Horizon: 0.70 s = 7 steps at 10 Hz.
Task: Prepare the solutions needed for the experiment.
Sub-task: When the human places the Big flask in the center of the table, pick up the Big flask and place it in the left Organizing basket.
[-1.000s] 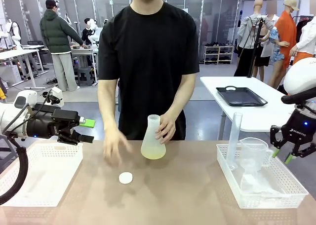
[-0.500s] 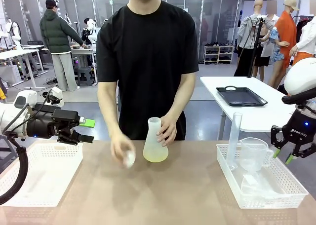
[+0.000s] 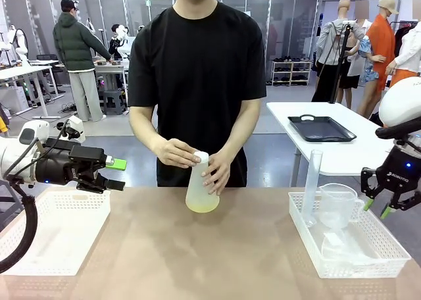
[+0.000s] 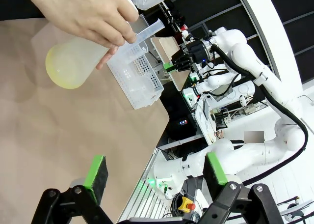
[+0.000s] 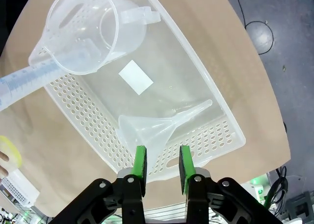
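Two robot hands hang empty: left hand [image 4: 156, 175] spread wide, right hand [image 5: 163, 165] narrowly parted above the basket [image 5: 211, 130]. Solution [image 3: 202, 205] sits mid tabletop [image 3: 230, 254], in the flask [image 3: 196, 185] the person steadies (apparently for capping).

Mid-bench [image 3: 217, 260], toward the far edge: flask [image 3: 197, 189] with solution [image 3: 202, 205] in its bottom, a hand [image 3: 174, 152] at its mouth, a second hand [image 3: 216, 172] on its side. Left – a basket [image 3: 59, 234]. Right – another basket [image 3: 355, 268], holding cylinder [image 3: 311, 185], jug [image 3: 337, 204], funnel [image 5: 157, 126].

Left arm [image 3: 8, 158] white, pincer [image 3: 118, 175] black, pads [image 4: 96, 174] green, cable [image 3: 21, 241] black.
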### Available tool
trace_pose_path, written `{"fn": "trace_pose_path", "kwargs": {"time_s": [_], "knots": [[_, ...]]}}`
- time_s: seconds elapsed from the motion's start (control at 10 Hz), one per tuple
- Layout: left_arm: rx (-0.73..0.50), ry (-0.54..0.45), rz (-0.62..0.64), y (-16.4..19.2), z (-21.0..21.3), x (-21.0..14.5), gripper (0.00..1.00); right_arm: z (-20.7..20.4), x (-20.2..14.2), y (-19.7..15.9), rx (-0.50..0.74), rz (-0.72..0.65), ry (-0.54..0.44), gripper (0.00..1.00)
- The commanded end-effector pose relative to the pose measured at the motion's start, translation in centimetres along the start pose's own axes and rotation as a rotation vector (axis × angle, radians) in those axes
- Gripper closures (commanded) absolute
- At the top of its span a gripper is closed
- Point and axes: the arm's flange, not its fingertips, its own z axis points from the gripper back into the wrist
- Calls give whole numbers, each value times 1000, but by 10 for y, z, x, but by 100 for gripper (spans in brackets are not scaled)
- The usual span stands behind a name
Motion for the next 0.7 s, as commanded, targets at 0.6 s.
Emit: {"fn": "trace_pose_path", "kwargs": {"time_s": [0.6], "knots": [[-23,-18,14,-2,-1,2,0,41,-64,26,373,248,40,64]]}}
